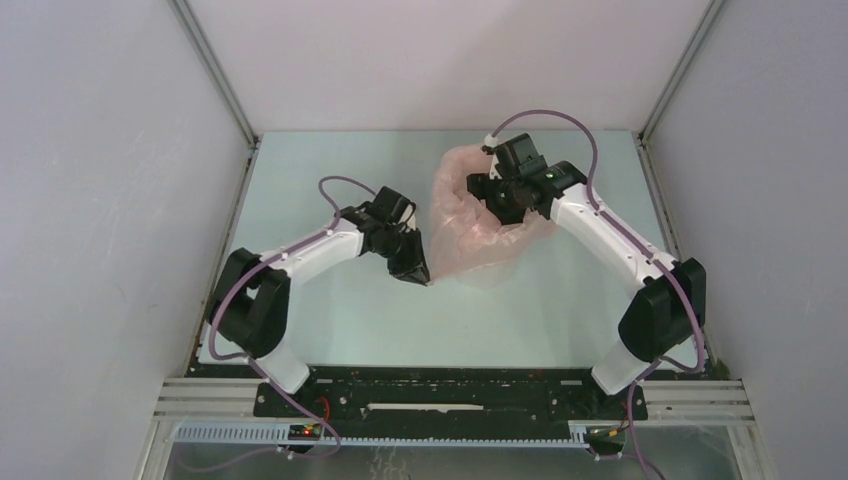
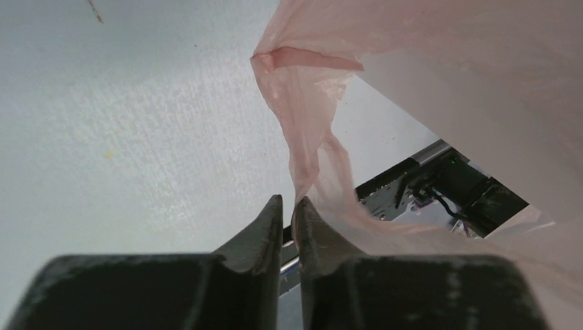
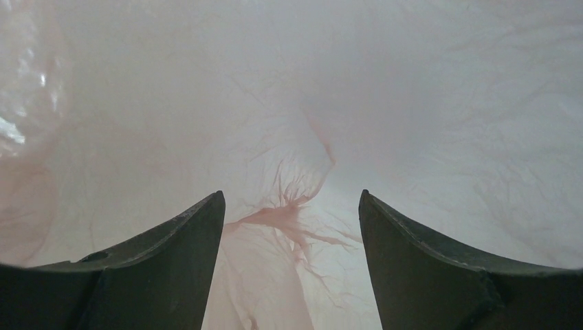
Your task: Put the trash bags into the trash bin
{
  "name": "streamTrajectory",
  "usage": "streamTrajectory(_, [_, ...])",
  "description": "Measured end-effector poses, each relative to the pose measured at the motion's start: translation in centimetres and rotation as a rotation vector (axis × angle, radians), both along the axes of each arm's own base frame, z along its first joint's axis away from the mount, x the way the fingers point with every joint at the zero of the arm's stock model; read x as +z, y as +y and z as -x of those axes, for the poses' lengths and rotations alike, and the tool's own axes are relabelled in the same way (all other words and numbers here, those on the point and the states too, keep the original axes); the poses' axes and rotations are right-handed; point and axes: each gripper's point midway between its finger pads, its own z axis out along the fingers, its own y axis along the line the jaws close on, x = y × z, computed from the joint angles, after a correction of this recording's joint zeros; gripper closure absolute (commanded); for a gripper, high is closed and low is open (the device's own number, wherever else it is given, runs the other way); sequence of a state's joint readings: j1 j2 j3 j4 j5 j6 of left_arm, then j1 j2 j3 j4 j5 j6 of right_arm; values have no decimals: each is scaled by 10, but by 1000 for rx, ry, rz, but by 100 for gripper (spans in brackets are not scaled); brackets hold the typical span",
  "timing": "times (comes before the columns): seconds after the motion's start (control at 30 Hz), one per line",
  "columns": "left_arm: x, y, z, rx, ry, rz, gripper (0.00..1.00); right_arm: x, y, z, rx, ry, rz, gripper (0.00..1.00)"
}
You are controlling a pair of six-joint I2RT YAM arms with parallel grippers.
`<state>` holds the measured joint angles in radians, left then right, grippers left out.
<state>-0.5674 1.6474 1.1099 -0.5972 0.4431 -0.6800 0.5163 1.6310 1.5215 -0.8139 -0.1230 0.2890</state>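
The pale-pink trash bag (image 1: 462, 215) stands bunched up, mouth upward, at the table's middle back. My left gripper (image 1: 418, 274) is at the bag's near-left lower corner. In the left wrist view the gripper (image 2: 289, 199) is shut on a twisted strip of the bag (image 2: 302, 124). My right gripper (image 1: 512, 203) reaches down into the bag's mouth from the right. In the right wrist view it (image 3: 291, 194) is open and empty, with the bag's gathered bottom seam (image 3: 292, 213) between its fingers. The trash bin cannot be made out; the bag's film covers that spot.
The pale green table (image 1: 330, 320) is walled by white panels at left, back and right. The black mounting rail (image 1: 450, 390) runs along the near edge and also shows in the left wrist view (image 2: 440, 185).
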Motion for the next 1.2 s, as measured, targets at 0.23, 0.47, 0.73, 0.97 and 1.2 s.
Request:
streamTrajectory(0.23, [54,8,-6,-10,-156,21,55,35,-3,7,1,-30,-65,20])
streamTrajectory(0.47, [82,18,2,-6,-232,34,38,57,-5,7,-4,-74,-145,24])
streamTrajectory(0.73, [189,30,20,13,-551,241,14,9,4,12,8,41,-57,24])
streamTrajectory(0.97, [277,22,-5,121,-718,368,16,6,2,14,2,39,-32,24])
streamTrajectory(1.2, [334,-13,-51,132,-802,458,40,8,0,13,-3,36,-28,28])
